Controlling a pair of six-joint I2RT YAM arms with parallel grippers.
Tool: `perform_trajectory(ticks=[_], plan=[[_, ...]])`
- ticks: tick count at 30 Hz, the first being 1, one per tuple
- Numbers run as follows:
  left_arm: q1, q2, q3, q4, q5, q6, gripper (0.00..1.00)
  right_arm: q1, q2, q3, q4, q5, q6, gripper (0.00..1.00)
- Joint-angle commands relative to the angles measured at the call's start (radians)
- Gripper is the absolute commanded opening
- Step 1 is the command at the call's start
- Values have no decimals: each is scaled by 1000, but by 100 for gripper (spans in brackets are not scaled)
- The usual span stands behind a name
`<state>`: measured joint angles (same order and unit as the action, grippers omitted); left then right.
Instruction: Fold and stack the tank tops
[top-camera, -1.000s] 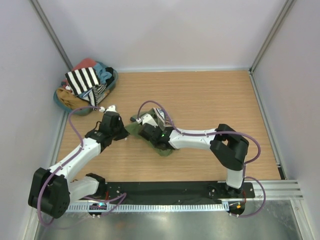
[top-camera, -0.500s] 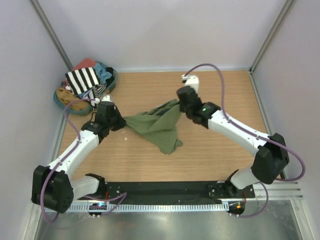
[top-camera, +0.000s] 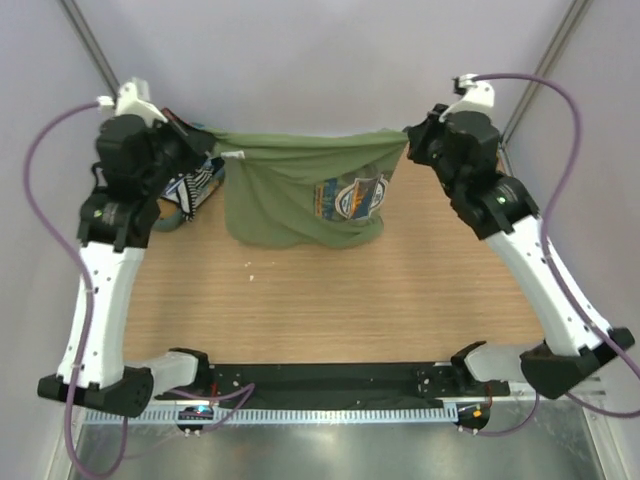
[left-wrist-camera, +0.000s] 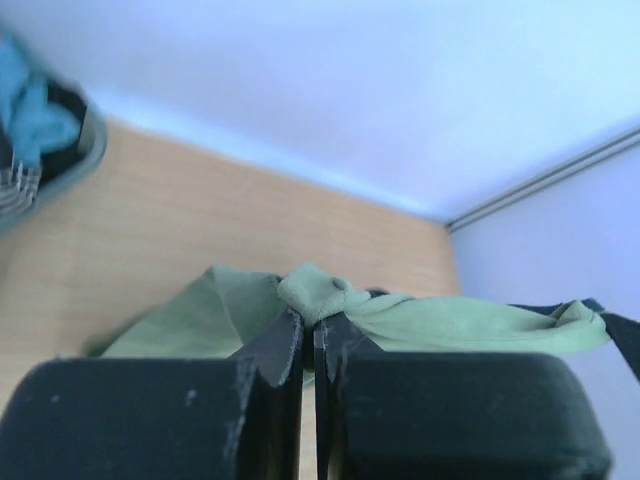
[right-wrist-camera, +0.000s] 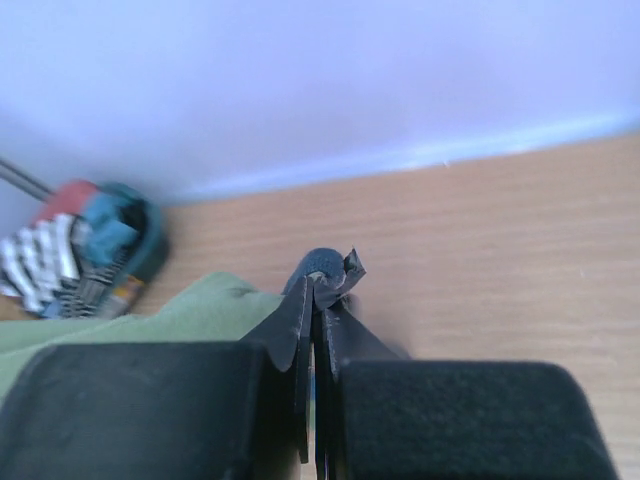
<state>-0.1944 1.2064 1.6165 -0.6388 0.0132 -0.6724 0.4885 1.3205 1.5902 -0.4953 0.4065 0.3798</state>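
Both arms have swung up and apart since half a second ago, so the olive tank top (top-camera: 290, 190) is off the table (top-camera: 400, 300) and stretched out between them. It hangs just right of the basket (right-wrist-camera: 150, 250), printed patch (top-camera: 350, 196) facing up. Left gripper (top-camera: 218, 152) is clenched on the top-edge corner nearest the basket and right gripper (top-camera: 408, 142) is clenched on the corner farthest from it, while the striped tank top (right-wrist-camera: 40, 265) sits in the basket's pile of clothes.
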Motion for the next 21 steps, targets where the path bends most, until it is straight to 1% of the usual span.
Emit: perform_trajectory(ticks=[1, 2, 3, 6, 10, 11, 14, 16, 19, 21], plan=[[4, -27, 204, -153, 13, 65, 0, -2, -124, 117, 26, -67, -62, 1], [4, -37, 250, -174, 27, 74, 0, -4, -163, 122, 35, -84, -79, 1], [6, -74, 258, -177, 27, 76, 0, -4, -179, 129, 34, -93, -85, 1], [4, -129, 237, -170, 16, 74, 0, -2, -222, 142, 15, -133, -99, 1], [6, -189, 163, -141, -5, 65, 0, -4, -237, 122, 15, -178, -113, 1], [6, -189, 154, -137, -43, 59, 0, -1, -233, 107, 17, -176, -116, 1], [6, -171, 112, -121, -56, 56, 0, -4, -213, 79, 20, -166, -130, 1], [4, -151, 91, -96, -76, 47, 0, -2, -172, 70, 32, -152, -140, 1], [6, -79, 106, -73, -88, 43, 0, -4, -107, 68, 61, -112, -160, 1], [6, -9, 149, -78, -88, 40, 0, -4, -67, 97, 70, -89, -173, 1]])
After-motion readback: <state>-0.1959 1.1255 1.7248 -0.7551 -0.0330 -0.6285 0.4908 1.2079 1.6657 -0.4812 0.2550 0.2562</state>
